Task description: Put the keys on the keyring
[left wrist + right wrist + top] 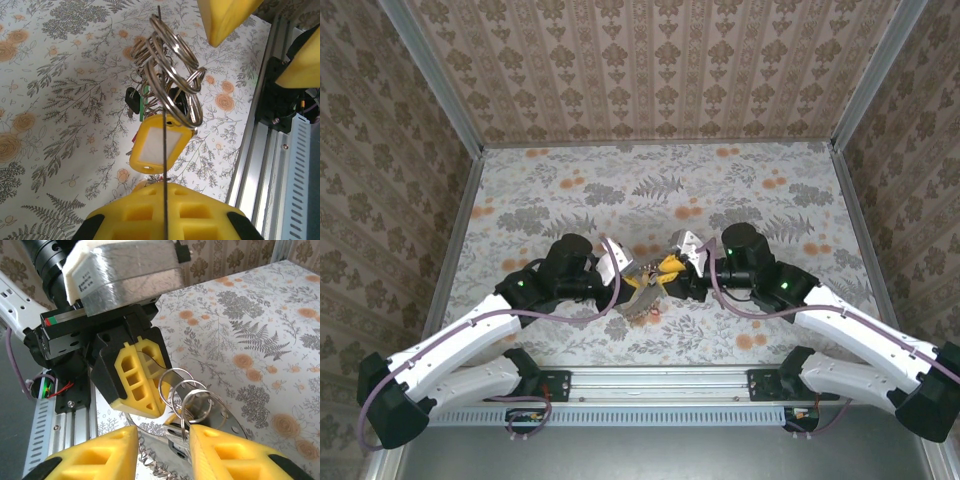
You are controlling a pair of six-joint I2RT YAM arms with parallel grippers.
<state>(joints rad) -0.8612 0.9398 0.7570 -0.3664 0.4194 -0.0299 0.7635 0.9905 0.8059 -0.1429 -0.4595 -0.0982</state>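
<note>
Both arms meet nose to nose at the middle of the desk (570, 190), a touch toward 6 o'clock in the overhead view, the left coming in from 8 o'clock and the right from 4 o'clock. The left hand (165, 200) has its yellow fingers (135, 212) pressed together, pinching the keyring (643, 296) between them. From its own wrist camera the loop shows edge-on, one thin dark line heading for 12 o'clock. Threaded on that line is a tangle of silver split rings (175, 65), and a yellow tag (159, 145) with a pale window sits just beyond the fingertips. A dark key (132, 101) hangs on the 9 o'clock side of the tangle. Over to the right hand (164, 440): it's spread, two yellow fingers (95, 455) standing apart with nothing clamped between them. In its wrist view the split rings sit at the far end of the gap, close to the finger on the 3 o'clock side. Whether that finger touches them, I can't tell. From the left wrist camera those fingers show at 1 and 3 o'clock, with the metal rail (260, 150) along the 4 o'clock edge.
</note>
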